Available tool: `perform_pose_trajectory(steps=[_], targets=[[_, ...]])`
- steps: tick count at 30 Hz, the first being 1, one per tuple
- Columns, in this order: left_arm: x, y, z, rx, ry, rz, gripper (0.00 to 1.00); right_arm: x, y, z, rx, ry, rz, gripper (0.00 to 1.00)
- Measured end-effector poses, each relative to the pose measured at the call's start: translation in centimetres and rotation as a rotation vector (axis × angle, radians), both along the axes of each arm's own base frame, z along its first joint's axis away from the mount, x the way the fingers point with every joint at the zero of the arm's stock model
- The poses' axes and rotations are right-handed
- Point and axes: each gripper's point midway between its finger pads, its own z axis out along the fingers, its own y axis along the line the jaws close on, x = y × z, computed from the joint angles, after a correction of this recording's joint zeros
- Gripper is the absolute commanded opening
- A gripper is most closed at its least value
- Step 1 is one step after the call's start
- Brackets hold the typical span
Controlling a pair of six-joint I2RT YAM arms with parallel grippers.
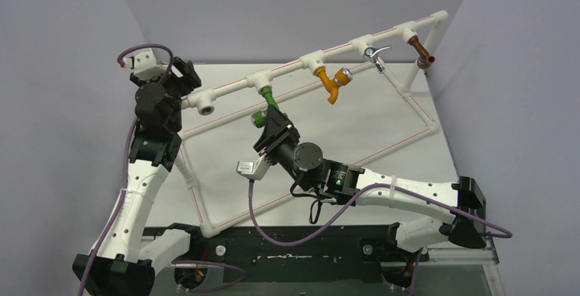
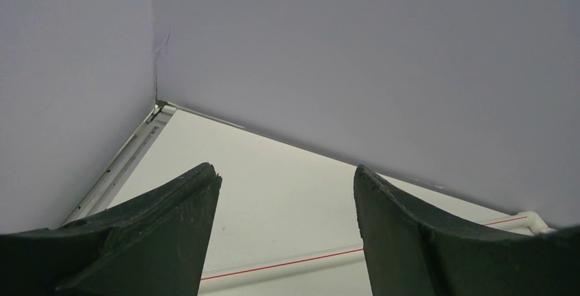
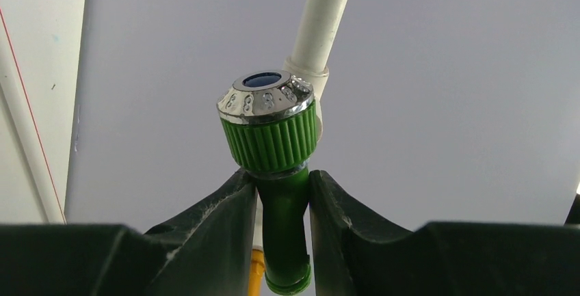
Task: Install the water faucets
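Note:
The green faucet (image 1: 265, 106) hangs at the second socket of the white pipe rack (image 1: 226, 93), its threaded end at the tee. My right gripper (image 1: 270, 119) is shut on it. In the right wrist view the fingers clamp the green body (image 3: 286, 231) just below the ribbed collar and silver knob (image 3: 268, 98). My left gripper (image 1: 179, 72) is open and empty, raised at the rack's left end near the open socket (image 1: 205, 109); the left wrist view shows its fingers (image 2: 171, 234) spread over the white table.
On the same rack are an orange tap (image 1: 332, 83), a chrome tap (image 1: 373, 55) and a copper-coloured fitting (image 1: 423, 58). The rack's lower frame (image 1: 198, 200) lies on the table. Grey walls close in at the back and sides.

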Motion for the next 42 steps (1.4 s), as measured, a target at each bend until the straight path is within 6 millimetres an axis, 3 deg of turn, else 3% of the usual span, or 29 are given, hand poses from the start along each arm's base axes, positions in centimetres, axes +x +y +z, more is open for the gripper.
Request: perform_pose_trajectory(steps=[8, 27, 42], targets=[[0.0, 0.1, 0.0, 0.0, 0.0, 0.002, 0.69, 0.0, 0.1, 0.2, 0.184, 0.062, 0.012, 0.0], [0.0, 0.0, 0.0, 0.0, 0.0, 0.001, 0.69, -0.1, -0.2, 0.9, 1.225, 0.431, 0.128, 0.0], [0.0, 0.0, 0.0, 0.0, 0.0, 0.0, 0.69, 0.2, -1.1, 1.3, 1.883, 0.695, 0.205, 0.0]])
